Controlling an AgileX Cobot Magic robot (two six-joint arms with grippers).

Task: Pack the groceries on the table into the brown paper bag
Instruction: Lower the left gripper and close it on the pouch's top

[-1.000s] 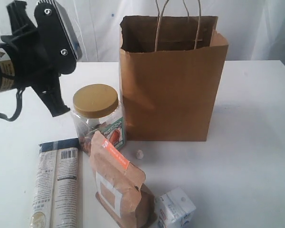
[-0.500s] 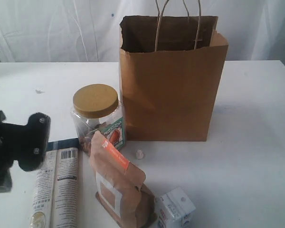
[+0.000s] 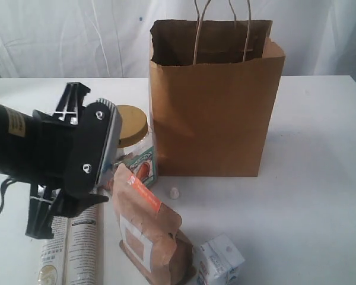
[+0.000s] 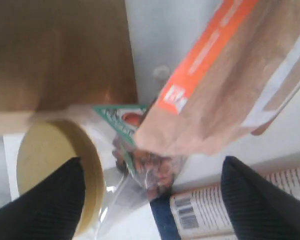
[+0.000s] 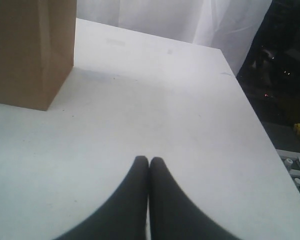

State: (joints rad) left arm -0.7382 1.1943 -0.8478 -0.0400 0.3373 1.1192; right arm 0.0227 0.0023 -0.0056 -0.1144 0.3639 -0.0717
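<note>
Left end effector gapes empty over yellow-lidded clear plastic jar; right end effector pinched shut. Jar, orange-labelled brown pouch unpacked, left of tall brown paper bag.

The brown paper bag stands upright and open in the middle of the tabletop, with the yellow-lidded clear jar upright just beside it. Toward the front edge the brown pouch stands tilted, between the small white carton and the flat-lying long printed packet.
</note>
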